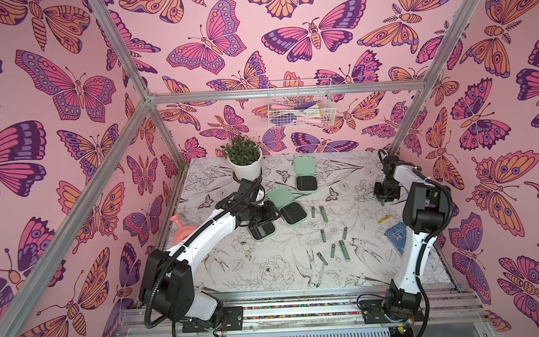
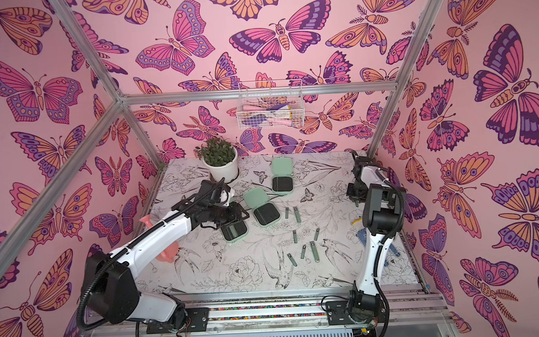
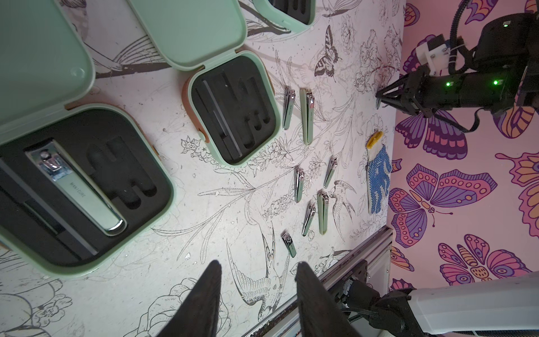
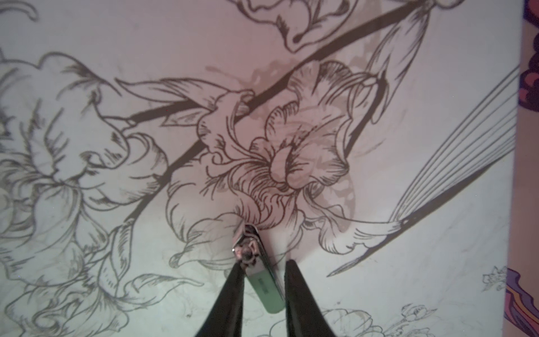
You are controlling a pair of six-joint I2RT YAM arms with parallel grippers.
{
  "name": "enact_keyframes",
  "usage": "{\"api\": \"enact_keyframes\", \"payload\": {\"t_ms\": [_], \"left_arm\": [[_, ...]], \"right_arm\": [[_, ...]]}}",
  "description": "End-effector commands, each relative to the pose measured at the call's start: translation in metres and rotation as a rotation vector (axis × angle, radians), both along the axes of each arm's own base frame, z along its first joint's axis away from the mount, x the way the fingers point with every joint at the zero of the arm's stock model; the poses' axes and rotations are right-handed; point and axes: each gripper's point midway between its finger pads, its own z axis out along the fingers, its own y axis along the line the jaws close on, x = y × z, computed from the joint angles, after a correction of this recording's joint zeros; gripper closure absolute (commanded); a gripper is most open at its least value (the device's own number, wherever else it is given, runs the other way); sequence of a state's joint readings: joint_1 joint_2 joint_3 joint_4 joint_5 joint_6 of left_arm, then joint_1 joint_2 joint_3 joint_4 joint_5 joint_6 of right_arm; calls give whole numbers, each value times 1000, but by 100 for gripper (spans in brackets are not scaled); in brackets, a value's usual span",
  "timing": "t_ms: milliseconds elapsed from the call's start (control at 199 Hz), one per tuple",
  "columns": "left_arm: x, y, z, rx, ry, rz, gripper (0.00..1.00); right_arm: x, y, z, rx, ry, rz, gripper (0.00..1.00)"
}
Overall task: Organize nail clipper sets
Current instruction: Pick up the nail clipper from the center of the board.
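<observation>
Three mint-green cases lie open in both top views: a far one (image 1: 306, 178), a middle one (image 1: 289, 207) and a near one (image 1: 263, 231). In the left wrist view the near case (image 3: 137, 233) holds one large clipper (image 3: 76, 186); the middle case (image 3: 233, 111) has bare slots. My left gripper (image 3: 258, 267) hangs open over the table beside the near case, with nothing between its fingers. Several loose clippers (image 1: 344, 250) lie right of the cases. Far right, my right gripper (image 4: 264, 262) is closing on a small green clipper (image 4: 265, 287) at the table surface.
A blue dotted glove (image 1: 394, 234) lies partly behind the right arm. A pink watering can (image 1: 181, 231) stands at the left edge, partly behind the left arm. A potted plant (image 1: 245, 164) stands at the back left. A wire basket (image 1: 300, 103) hangs on the back wall.
</observation>
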State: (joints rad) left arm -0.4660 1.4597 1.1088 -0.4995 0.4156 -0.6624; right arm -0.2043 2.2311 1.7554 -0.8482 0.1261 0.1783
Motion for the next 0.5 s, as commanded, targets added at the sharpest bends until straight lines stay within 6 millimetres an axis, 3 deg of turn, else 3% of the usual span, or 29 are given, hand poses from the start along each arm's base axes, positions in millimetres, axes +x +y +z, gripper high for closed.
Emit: {"api": "enact_keyframes", "payload": {"t_ms": [0, 337, 498], "left_arm": [[0, 1, 0, 20, 5, 1, 55], [0, 1, -2, 23, 8, 1, 55], [-1, 1, -2, 23, 8, 0, 56]], "right_arm": [[-7, -2, -18, 18, 57, 5, 76], [-8, -4, -23, 29, 55, -4, 76], [-9, -2, -26, 40, 56, -5, 83]]}}
